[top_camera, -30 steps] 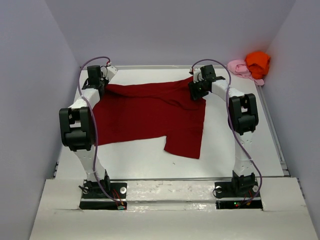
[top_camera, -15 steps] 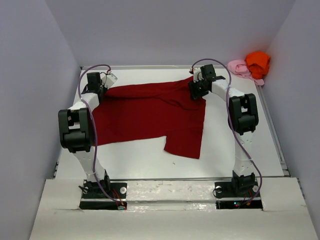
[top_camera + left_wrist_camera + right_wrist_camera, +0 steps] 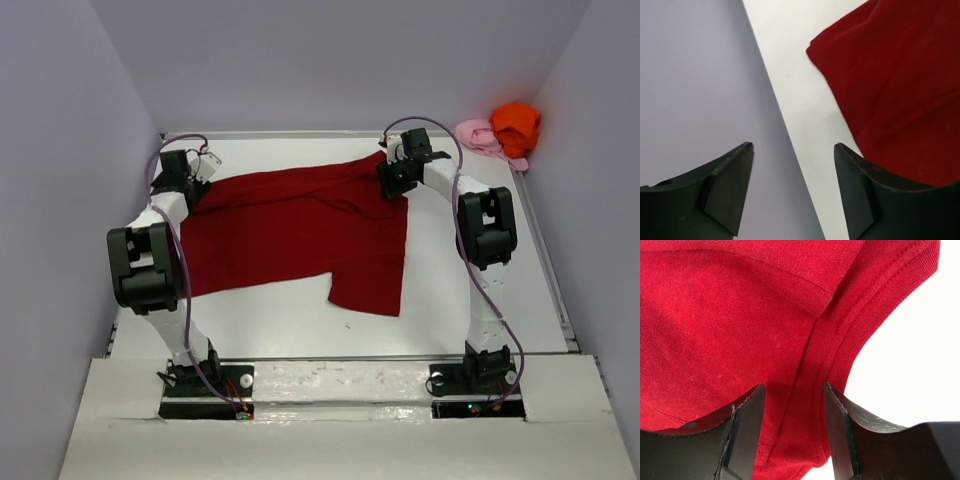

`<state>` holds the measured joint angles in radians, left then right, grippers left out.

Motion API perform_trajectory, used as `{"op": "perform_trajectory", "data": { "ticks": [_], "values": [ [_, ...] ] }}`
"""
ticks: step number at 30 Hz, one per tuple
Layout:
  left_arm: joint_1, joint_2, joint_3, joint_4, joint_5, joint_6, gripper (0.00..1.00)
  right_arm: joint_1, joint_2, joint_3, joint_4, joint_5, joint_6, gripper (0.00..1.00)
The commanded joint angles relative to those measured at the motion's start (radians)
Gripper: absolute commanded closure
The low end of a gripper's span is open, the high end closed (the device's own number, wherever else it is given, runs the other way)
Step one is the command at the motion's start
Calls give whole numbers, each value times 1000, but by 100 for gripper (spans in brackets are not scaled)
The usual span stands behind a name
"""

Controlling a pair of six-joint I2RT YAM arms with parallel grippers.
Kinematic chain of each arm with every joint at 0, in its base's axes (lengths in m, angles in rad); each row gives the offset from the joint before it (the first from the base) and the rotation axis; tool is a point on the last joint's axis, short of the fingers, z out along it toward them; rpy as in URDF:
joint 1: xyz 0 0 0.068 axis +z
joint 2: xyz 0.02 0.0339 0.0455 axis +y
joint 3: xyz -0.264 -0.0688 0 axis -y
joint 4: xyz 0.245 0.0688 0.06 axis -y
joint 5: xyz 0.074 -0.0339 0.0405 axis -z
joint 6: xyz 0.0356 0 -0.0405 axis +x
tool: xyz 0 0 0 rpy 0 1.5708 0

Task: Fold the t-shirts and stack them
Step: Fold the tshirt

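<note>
Dark red shirt [image 3: 300, 235] spread mid-frame on the table [image 3: 270, 325]; orange shirt [image 3: 515, 125] and pink shirt [image 3: 478, 133] bunched upper right. Left hand [image 3: 792, 150] and right hand [image 3: 793, 387] both open, holding nothing, at its top corners. Could pinch extra folds there and fold crooked.

Soft, even overhead light, and the top view is bright and clear. Table [image 3: 300, 320] glares near white, blown out at the right of the right wrist view. Red shirt [image 3: 740, 315] weave is sharp there; shadows stay faint.
</note>
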<state>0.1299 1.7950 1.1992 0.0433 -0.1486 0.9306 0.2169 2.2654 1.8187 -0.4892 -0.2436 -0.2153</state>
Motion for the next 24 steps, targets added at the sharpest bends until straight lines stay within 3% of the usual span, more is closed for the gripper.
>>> {"op": "perform_trajectory", "data": {
  "ticks": [1, 2, 7, 18, 21, 24],
  "values": [
    [22, -98, -20, 6, -6, 5, 18, 4, 3, 51, 0, -2, 1, 44],
    [27, -112, -20, 9, -3, 2, 13, 4, 3, 51, 0, 1, 1, 44],
    [43, -132, 19, 13, 44, -55, 11, 4, -1, 48, 0, -9, 5, 44],
    [36, 131, 359, -77, 404, -512, 12, 4, -6, 108, 20, -63, 34, 44],
    [30, 153, 378, -1, 532, -665, 12, 4, -7, 108, 61, -92, 60, 44],
    [10, 132, 301, 136, 616, -769, 13, 4, 29, 167, 74, -138, 89, 44]
  ]
}}
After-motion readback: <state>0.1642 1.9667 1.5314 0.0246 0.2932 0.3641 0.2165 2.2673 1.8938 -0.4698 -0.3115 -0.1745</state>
